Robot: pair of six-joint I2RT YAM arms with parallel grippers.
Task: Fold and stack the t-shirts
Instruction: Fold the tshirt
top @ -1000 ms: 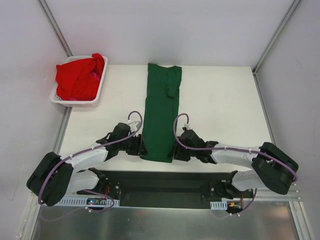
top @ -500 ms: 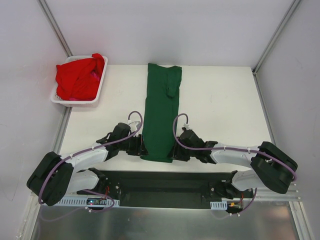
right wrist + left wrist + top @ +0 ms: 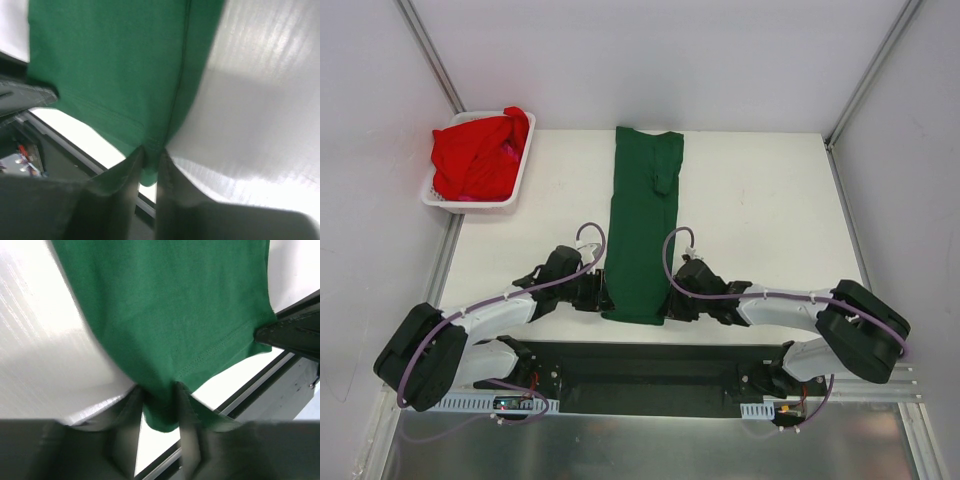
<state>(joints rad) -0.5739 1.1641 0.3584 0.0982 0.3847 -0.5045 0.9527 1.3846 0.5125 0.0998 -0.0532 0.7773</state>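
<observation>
A dark green t-shirt [image 3: 642, 225] lies folded into a long narrow strip down the middle of the white table [image 3: 760, 210], its hem at the near edge. My left gripper [image 3: 605, 298] is shut on the hem's left corner; in the left wrist view the green cloth [image 3: 165, 330] bunches between the fingers [image 3: 186, 405]. At the hem's right corner my right gripper [image 3: 669, 303] pinches the cloth [image 3: 115, 65] tight between its fingers [image 3: 131, 172]. Bright red t-shirts [image 3: 480, 152] are heaped in the basket at the far left.
The white slotted basket [image 3: 514, 188] stands on the table's far-left corner. A black base plate [image 3: 650, 372] runs along the near edge between the arm bases. Metal frame posts [image 3: 428, 55] rise at the back corners.
Both grippers have closed on the near corners of the green t-shirt's hem. The arms have barely shifted; the shirt lies where it was.
</observation>
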